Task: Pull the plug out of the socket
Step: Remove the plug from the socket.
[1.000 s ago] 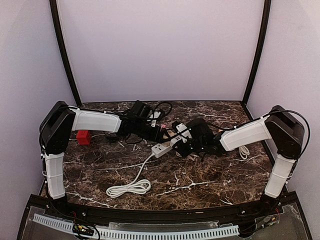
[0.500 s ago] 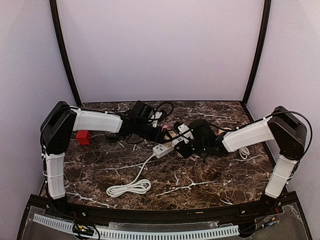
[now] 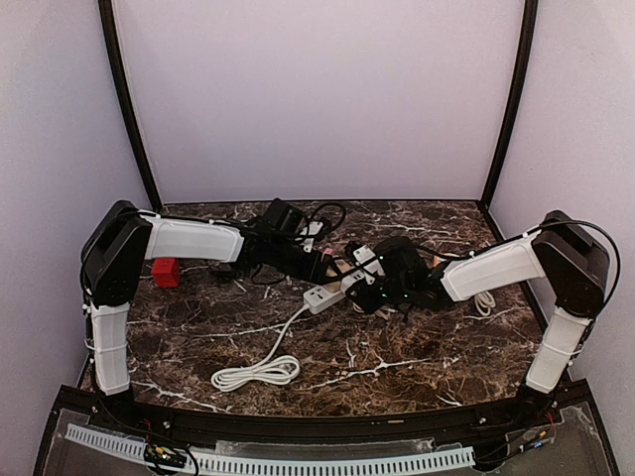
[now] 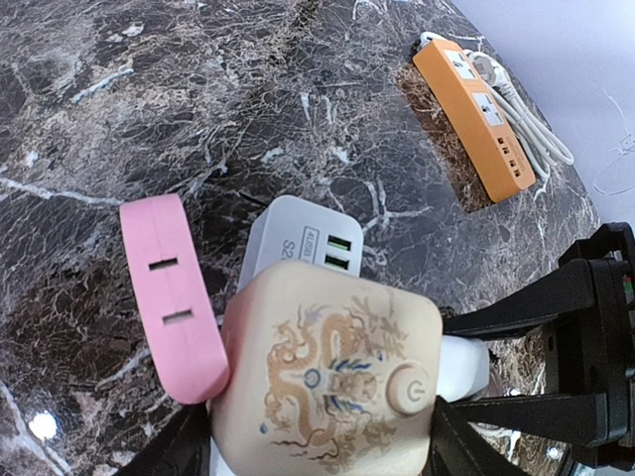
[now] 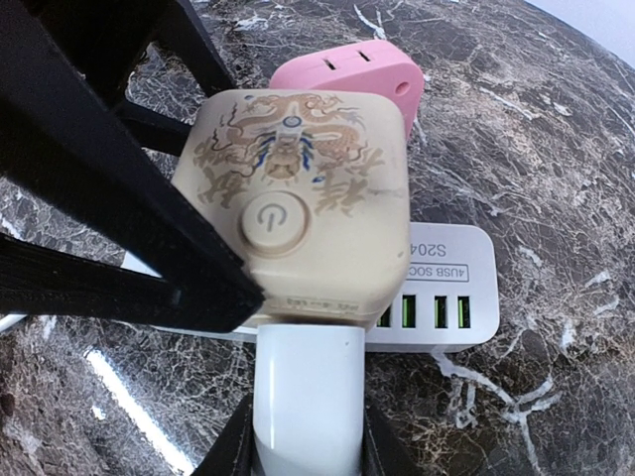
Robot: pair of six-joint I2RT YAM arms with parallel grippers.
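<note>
My left jaws clamp two opposite sides of the cream cube-shaped socket with a dragon print point(image 4: 322, 382). My right jaws are pinched narrow on the white plug point(image 5: 303, 397), which sits flush against another side of that socket. Beneath the socket a white USB charging strip point(image 4: 298, 233) lies on the dark marble surface point(image 4: 149, 99), a pink two-slot adapter point(image 4: 174, 297) sits just beside it, and an orange power strip point(image 4: 474, 124) lies well apart.

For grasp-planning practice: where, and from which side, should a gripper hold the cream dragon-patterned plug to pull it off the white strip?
Probably grip the cream plug by two opposite walls, coming from its button face: these are flat, parallel, clear of the white strip. The pink adapter crowds another side.
</note>
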